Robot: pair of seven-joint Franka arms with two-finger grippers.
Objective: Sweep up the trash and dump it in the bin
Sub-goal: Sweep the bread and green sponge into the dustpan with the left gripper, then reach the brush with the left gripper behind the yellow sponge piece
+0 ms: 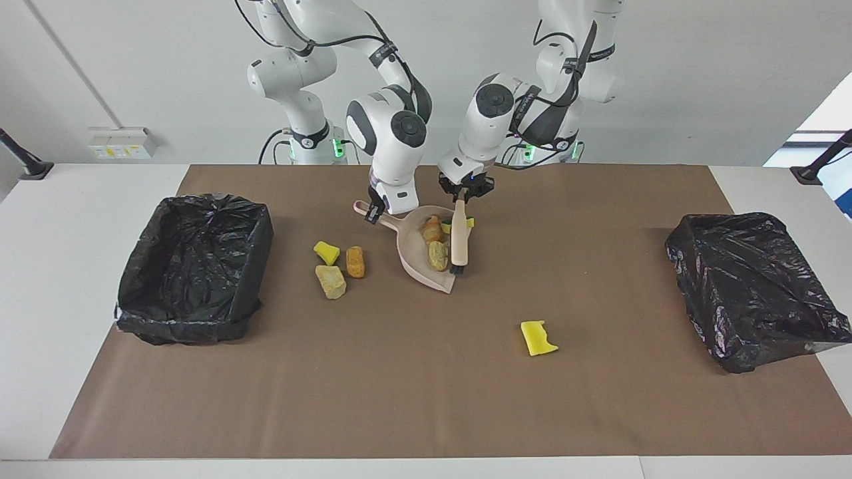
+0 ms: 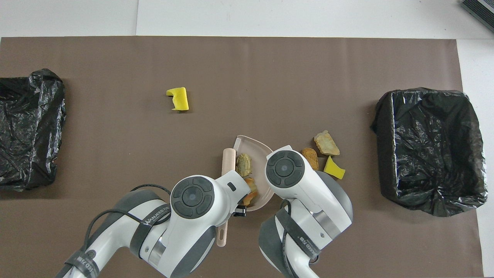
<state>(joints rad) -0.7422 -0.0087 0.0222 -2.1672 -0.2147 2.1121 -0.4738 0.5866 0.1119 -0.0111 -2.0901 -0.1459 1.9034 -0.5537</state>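
Note:
My right gripper is shut on the handle of the beige dustpan, which rests on the mat. My left gripper is shut on the brush, whose bristles stand at the pan's mouth. Trash lies in the pan: a bread chunk and a tan chunk. A green-yellow sponge peeks out beside the brush. Three more scraps lie beside the pan toward the right arm's end. A lone yellow sponge lies farther from the robots.
A black-bagged bin stands at the right arm's end of the brown mat. Another stands at the left arm's end. In the overhead view the arms' wrists cover the pan's handle.

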